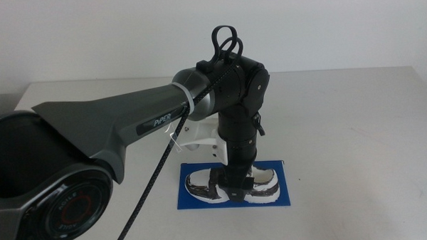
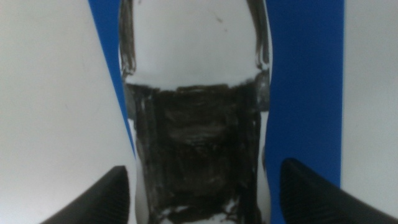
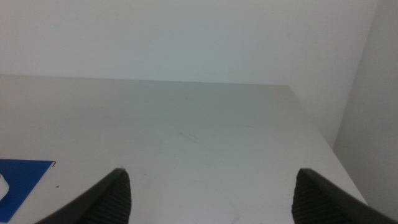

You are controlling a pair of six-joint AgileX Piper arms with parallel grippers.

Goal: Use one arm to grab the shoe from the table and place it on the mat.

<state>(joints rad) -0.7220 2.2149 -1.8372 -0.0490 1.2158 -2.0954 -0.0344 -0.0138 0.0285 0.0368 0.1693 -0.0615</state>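
Sneaker (image 1: pixel 233 185) lies on the blue mat (image 1: pixel 191 195), toe pointing left, so placement looks done. Left hand (image 1: pixel 235 192) sits directly over its middle, jaws apart on either side of the black strap patch, not clamped. What remains: lifting clear. Right hand (image 3: pixel 211 196) waits over bare table (image 3: pixel 186 124), jaws apart, holding nothing.
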